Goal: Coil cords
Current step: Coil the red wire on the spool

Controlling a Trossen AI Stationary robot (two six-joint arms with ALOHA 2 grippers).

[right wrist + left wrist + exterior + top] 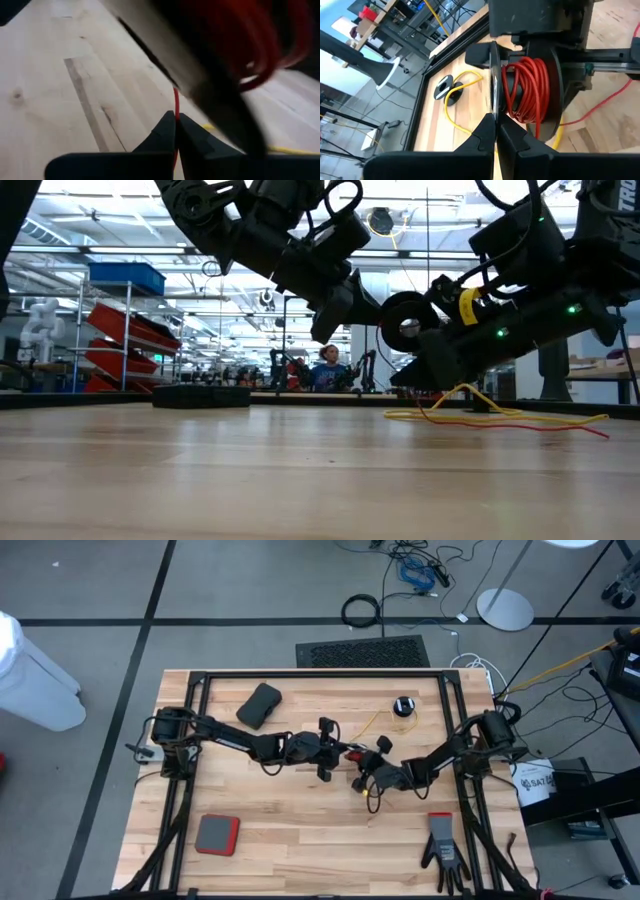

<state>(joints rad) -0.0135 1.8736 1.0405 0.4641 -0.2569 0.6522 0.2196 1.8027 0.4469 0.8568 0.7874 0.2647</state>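
A black reel (540, 75) wound with the reddish-orange cord (527, 90) hangs above the table's middle, with my left gripper (495, 131) shut on it. My right gripper (176, 125) is just right of the reel and shut on a loose strand of that cord. The rest of the red cord (520, 423) trails on the wood. A second small black reel (403, 706) rests flat on the table at the far right. Its yellow cord (375, 725) runs loosely over the wood toward the grippers. My left gripper pinches the rim of the reel's near flange (493, 105) between its two fingers, coming from the table's left and slanting a little downward. The reel is lifted clear of the table with its flanges upright. My right gripper pinches a single strand of the red cord (176, 102) between its fingertips, close under the reel, coming from the table's right and slanting downward. The strand runs from the fingers up to the coil.
A dark grey pouch (259, 705) lies at the far left of the table. A red and grey pad (217, 834) lies near left, and a black glove (442, 850) near right. Black frame rails (320, 673) run along the table's edges.
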